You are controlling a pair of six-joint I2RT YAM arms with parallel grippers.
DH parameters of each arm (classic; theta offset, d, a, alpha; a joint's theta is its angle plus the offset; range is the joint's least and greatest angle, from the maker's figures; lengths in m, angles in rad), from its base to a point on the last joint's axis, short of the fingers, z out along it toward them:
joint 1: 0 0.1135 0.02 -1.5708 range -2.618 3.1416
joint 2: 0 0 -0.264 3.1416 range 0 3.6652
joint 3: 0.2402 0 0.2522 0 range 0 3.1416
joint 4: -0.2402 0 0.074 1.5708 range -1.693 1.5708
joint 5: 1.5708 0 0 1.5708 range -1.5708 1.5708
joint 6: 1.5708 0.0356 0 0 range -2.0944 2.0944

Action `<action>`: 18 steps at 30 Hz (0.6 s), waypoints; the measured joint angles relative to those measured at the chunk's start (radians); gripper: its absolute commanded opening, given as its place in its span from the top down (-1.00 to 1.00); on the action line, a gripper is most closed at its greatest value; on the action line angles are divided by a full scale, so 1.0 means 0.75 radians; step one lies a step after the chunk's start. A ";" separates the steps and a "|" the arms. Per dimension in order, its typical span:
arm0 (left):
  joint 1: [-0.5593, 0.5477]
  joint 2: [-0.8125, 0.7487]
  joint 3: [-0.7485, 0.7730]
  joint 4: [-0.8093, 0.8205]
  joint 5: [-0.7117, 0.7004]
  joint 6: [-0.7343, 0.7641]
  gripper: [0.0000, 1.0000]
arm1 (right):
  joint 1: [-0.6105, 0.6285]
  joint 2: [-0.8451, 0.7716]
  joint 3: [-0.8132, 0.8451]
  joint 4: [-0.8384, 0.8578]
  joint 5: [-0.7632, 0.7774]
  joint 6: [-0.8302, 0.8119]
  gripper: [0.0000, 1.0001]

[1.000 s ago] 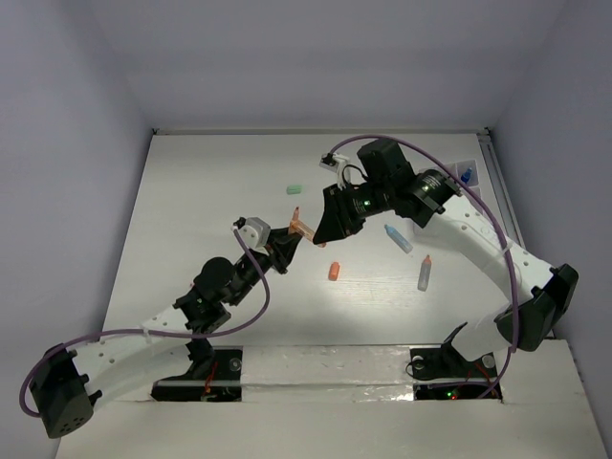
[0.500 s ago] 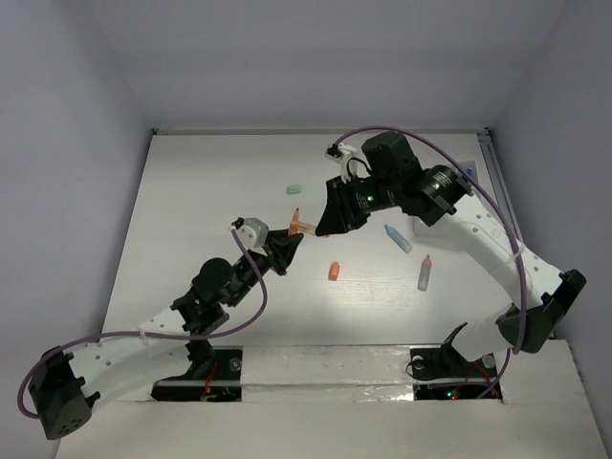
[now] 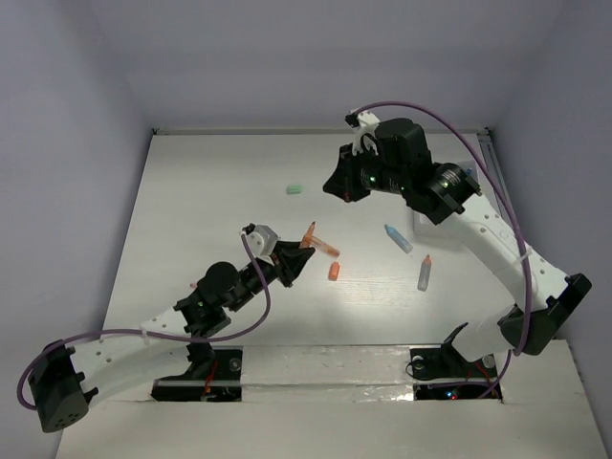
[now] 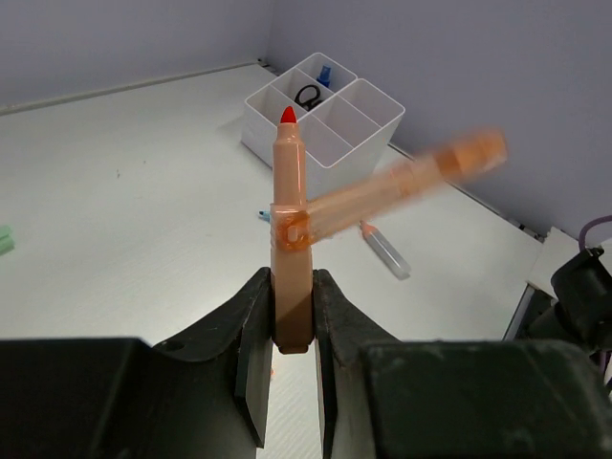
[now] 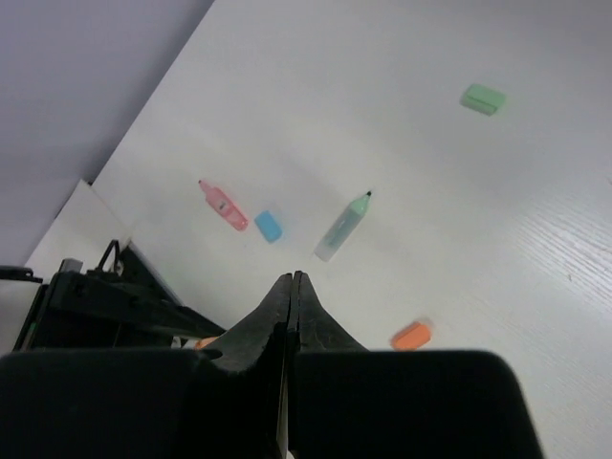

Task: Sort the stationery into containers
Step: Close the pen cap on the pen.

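Pale lilac walls are seen around a white table (image 3: 191, 210) in the overhead view. The left gripper (image 3: 293, 259) is closed on an orange pen (image 3: 307, 235), raised over the middle of the table a little toward its near edge. A second orange piece (image 3: 326, 248) juts from the pen toward the right edge. A small orange block (image 3: 334, 272) lies just beside it, a pale bluish pen (image 3: 398, 238) and a pen with a reddish end (image 3: 425, 273) lie in the right half, and a green eraser (image 3: 295, 189) lies toward the far edge. The right gripper (image 3: 335, 188) is held over the far half. In the left wrist view the orange pen (image 4: 289, 191) is shown upright, red tip up, its lower end pinched between the two fingers (image 4: 251, 325). The second orange piece (image 4: 411, 177) is blurred, slanting up to the right from the pen's middle; whether it is joined cannot be told. Behind, a white tray (image 4: 368, 139) stands near the table's edge by the wall, with a black ring (image 4: 307, 95) in one compartment and a blue item (image 4: 324, 74) in the compartment beyond. In the right wrist view the right gripper (image 5: 290, 285) is pressed shut with nothing between its fingers. Beyond it are seen a mint pen (image 5: 342, 226), a blue eraser (image 5: 269, 225) just beside that, a pink pen (image 5: 223, 206) nearer the edge along the wall, the green eraser (image 5: 483, 98) farther off, and the orange block (image 5: 411, 335) close by.
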 measured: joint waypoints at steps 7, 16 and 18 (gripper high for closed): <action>0.000 -0.004 0.006 -0.014 0.009 -0.025 1.00 | -0.001 0.034 0.001 0.037 0.035 -0.001 0.63; -0.001 0.054 0.135 -0.097 -0.091 -0.079 1.00 | -0.001 -0.297 -0.454 0.234 -0.082 0.099 -0.51; 0.000 0.074 0.154 -0.107 -0.130 -0.093 1.00 | -0.001 -0.403 -0.587 0.284 -0.114 0.129 -0.59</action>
